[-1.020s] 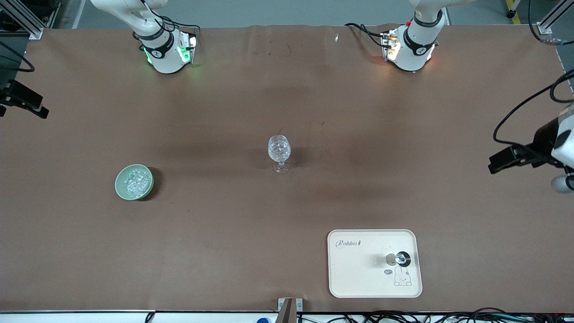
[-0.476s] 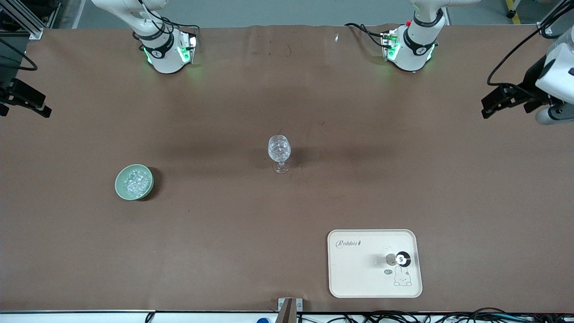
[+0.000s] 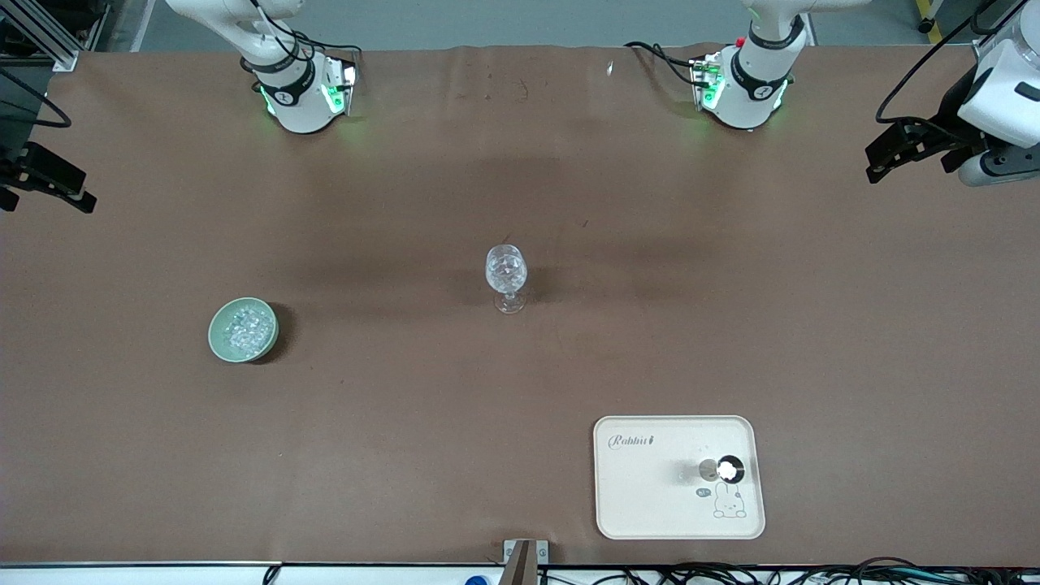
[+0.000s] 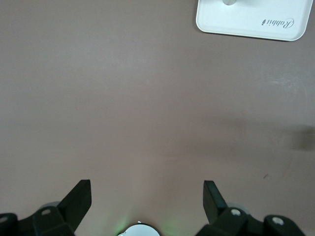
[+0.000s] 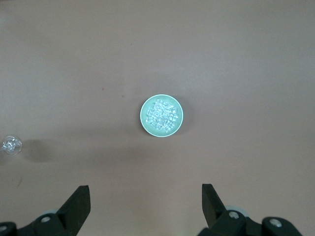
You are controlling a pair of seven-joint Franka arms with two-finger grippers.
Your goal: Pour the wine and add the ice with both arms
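Observation:
A clear wine glass point(image 3: 506, 275) stands upright mid-table, its bowl glinting. The ice point(image 3: 244, 328) lies heaped in a green bowl point(image 3: 218, 341) toward the right arm's end; the right wrist view shows that ice point(image 5: 162, 115) and the glass point(image 5: 11, 145) too. A small dark-ringed bottle point(image 3: 726, 469) stands on a white tray point(image 3: 650, 504); wine itself does not show. My left gripper point(image 3: 881, 158) hangs open over the table's left-arm end, open and empty point(image 4: 146, 196). My right gripper point(image 3: 77, 191) hangs over the right-arm end, open and empty point(image 5: 145, 201).
The brown table covering point(image 3: 520, 382) is one flat sheet. Both arm bases point(image 3: 301, 97) point(image 3: 743, 85) stand at the edge farthest from the front camera, glowing green. The tray's corner point(image 4: 256, 24) shows in the left wrist view. Cables run along the nearest edge.
My left gripper has swung away from the front camera, toward its own base's side of the table. The left base light went from orange to green. The right gripper barely shifted.

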